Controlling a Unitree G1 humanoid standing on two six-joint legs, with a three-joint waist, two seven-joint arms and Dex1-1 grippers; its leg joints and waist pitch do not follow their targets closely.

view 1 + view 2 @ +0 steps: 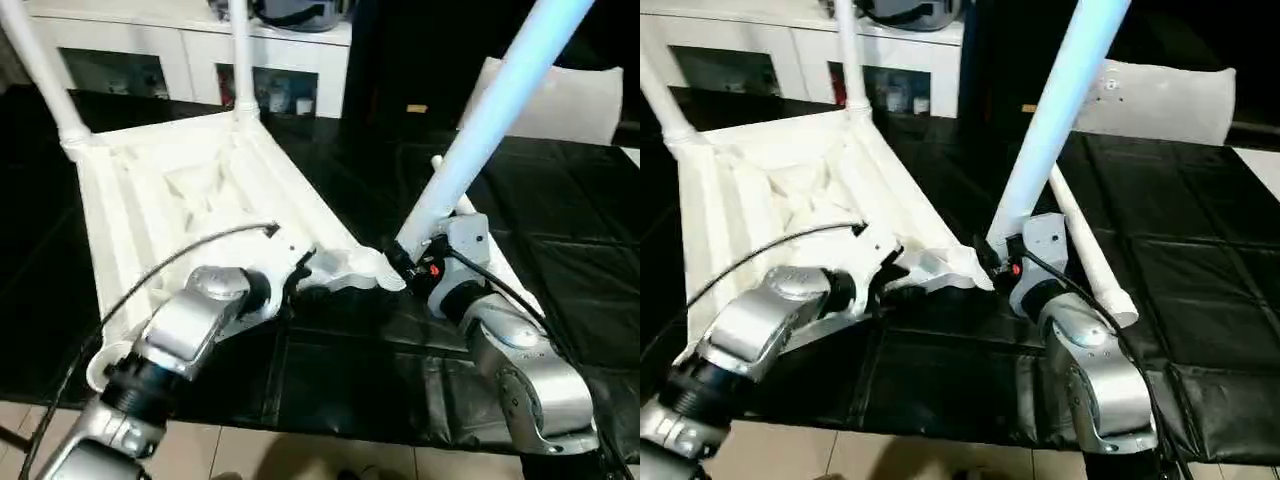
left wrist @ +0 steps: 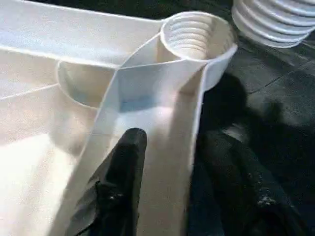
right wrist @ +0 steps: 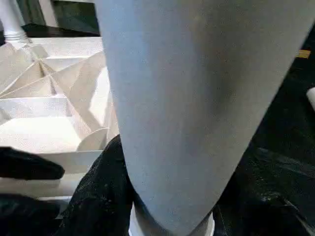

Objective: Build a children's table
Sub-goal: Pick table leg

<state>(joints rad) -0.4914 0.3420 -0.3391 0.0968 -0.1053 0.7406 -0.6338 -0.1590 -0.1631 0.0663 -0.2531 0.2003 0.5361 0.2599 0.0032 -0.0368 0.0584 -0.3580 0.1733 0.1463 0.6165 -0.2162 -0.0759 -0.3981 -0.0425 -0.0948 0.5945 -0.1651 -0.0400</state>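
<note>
- Black padded desk (image 1: 580, 250), pale tiled floor (image 1: 300, 455) along its near edge. White cabinet (image 1: 180, 60) with glass doors behind, flat white panel (image 1: 560, 100) leaning far right.
- Table top (image 1: 200, 190) lying upside down on the desk, ribbed underside up, so the corner sockets face upward for the legs.
- Two fitted legs (image 1: 45, 75) standing upright in the far corners. Near corners not yet filled.
- Near-right corner socket (image 2: 197, 37) open, threaded inside, empty.
- Third leg (image 1: 500, 110) tilted, thick ribbed end low and just beside that socket, not in it. Slim end high and away to the right. Probably being lined up for entry; looks to need tipping upright first.
- Right gripper (image 1: 415, 262) clenched around the third leg close to its thick end. Low hold likely for steering the threaded end.
- Left gripper (image 1: 300, 275) at the table top's near-right rim, just left of the open socket, most likely to steady the top against the push and twist. Closing on the rim, not yet clamped.
- Fourth leg (image 1: 1090, 250) lying loose on the desk, right of the table top, behind the right gripper.
- Room: open desk to the right and beyond. Tight at the socket, both grippers close together. Near corner of the table top close to the desk's front edge, little margin for sliding toward the floor.
</note>
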